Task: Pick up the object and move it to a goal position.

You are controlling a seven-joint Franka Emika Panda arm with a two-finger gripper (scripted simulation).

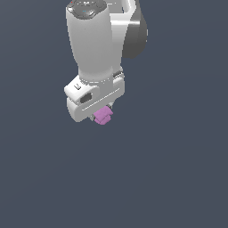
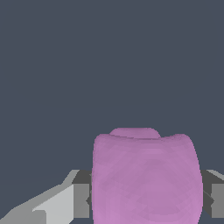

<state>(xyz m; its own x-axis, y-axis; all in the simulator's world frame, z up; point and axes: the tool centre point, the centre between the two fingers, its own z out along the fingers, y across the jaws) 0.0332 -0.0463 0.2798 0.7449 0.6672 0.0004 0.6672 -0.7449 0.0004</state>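
Observation:
The object (image 1: 103, 116) is a small pink-purple lump that pokes out just under the white hand of the arm in the exterior view. My gripper (image 1: 101, 116) is shut on it, and the hand hides most of the fingers. In the wrist view the object (image 2: 146, 177) fills the space between the two dark finger pads (image 2: 82, 199), which press on its two sides. No surface shows under the object in either view. No goal mark is in view.
The white arm (image 1: 94, 40) comes down from the top of the exterior view. Around it there is only a plain dark blue-grey background, with no other objects or edges in sight.

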